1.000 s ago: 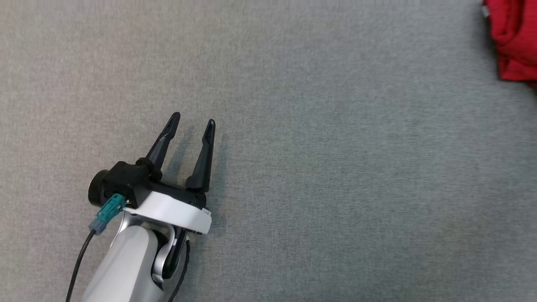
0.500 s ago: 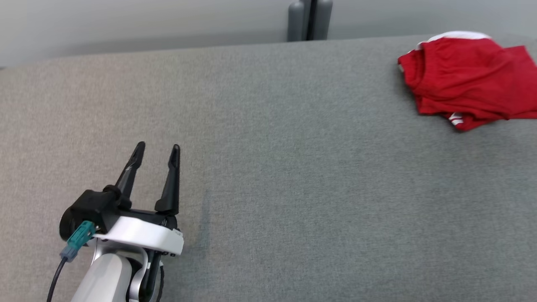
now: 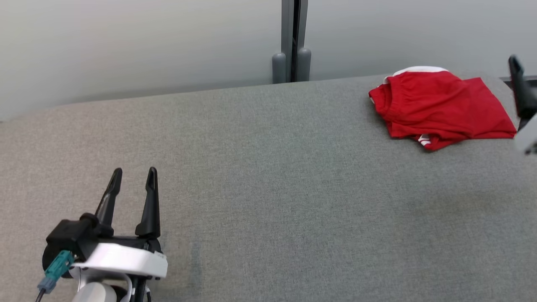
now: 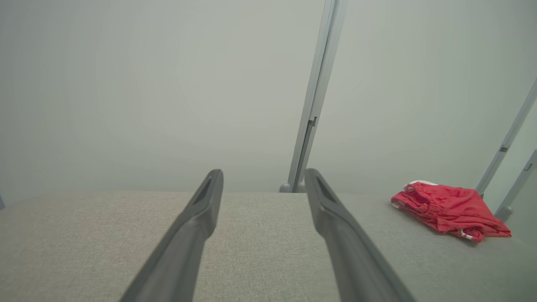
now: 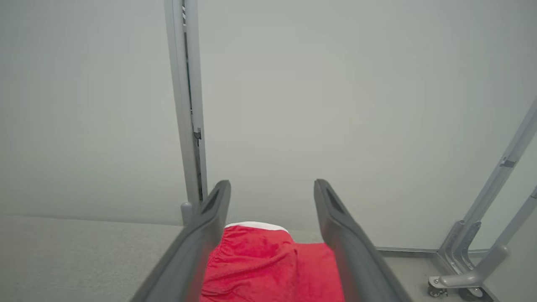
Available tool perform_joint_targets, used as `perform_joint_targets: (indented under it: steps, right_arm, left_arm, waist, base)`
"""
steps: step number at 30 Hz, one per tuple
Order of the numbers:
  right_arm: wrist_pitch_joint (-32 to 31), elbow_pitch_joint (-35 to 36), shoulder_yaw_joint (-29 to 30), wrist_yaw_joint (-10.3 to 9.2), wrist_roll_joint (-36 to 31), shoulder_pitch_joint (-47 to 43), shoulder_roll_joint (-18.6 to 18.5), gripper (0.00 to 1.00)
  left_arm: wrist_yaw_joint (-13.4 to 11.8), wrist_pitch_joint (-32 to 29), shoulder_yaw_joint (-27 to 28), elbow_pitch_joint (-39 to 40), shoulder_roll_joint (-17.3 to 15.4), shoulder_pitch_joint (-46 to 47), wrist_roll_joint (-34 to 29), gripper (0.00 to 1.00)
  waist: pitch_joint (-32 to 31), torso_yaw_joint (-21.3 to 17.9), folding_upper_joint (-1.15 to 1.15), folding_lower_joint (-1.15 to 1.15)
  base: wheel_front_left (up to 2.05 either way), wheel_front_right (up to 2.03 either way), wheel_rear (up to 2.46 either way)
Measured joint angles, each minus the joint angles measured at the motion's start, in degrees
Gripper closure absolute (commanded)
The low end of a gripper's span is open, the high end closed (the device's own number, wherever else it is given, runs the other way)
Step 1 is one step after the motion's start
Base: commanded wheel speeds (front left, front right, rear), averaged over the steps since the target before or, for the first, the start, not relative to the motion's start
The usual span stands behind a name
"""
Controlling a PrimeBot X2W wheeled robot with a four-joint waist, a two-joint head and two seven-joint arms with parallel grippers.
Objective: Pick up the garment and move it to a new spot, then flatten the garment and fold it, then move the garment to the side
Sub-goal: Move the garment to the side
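Looking from the head, garment: a red garment (image 3: 440, 107) with white trim lies loosely folded in the upper right of the frame, on the grey cloth-covered table (image 3: 293, 188), close to its far edge.
Head view, left gripper: the left gripper (image 3: 134, 170) sits at the lower left over bare table, its two dark fingers spread wide and pointing up the frame with nothing between them; it is well apart from the garment.
Head view, right gripper: the right gripper (image 3: 521, 96) comes in at the right edge, one dark finger showing just beside the garment's right side, not touching it.
Head view, background: a pale wall (image 3: 126, 42) with a grey post (image 3: 291, 42) at top centre.
Left wrist view, fingers: both rise from the bottom edge, set wide, with table and wall between them.
Left wrist view, garment: at the right of the frame, below the middle, on the table near its far edge.
Right wrist view, fingers: spread wide, holding nothing.
Right wrist view, garment: at bottom centre, seen through the gap between the two fingers, white trim on its far side; the fingers do not touch it.
Right wrist view, surroundings: the post stands at upper left; a metal frame on wheels (image 5: 461, 281) sits at the lower right.
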State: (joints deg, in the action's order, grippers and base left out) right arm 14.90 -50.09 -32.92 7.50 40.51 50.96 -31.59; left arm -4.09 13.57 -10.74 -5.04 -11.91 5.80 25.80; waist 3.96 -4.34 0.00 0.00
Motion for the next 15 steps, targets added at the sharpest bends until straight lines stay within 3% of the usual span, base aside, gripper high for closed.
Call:
perform_joint_targets:
  steps: [3,8,15]
  right_arm:
    - [0.0,8.2,7.9,0.0,-4.2,-8.8,1.2,0.0]
    - [0.0,21.5,18.9,0.0,-12.0,-23.4,6.9,0.0]
    - [0.0,33.8,28.0,0.0,-18.3,-37.6,14.8,0.0]
  left_arm:
    - [0.0,0.2,0.4,0.5,0.3,-1.3,0.9,0.0]
    - [0.0,0.7,1.1,0.8,0.9,-2.9,1.5,0.0]
    - [-0.2,1.2,1.5,0.1,2.4,-4.6,1.9,0.0]
  waist:
    - [-1.2,0.2,0.0,0.0]
    - [-2.5,0.5,0.0,0.0]
    - [-3.7,1.3,0.0,0.0]
  base:
    - [0.0,0.0,0.0]
    - [0.0,0.0,0.0]
    - [0.0,0.0,0.0]
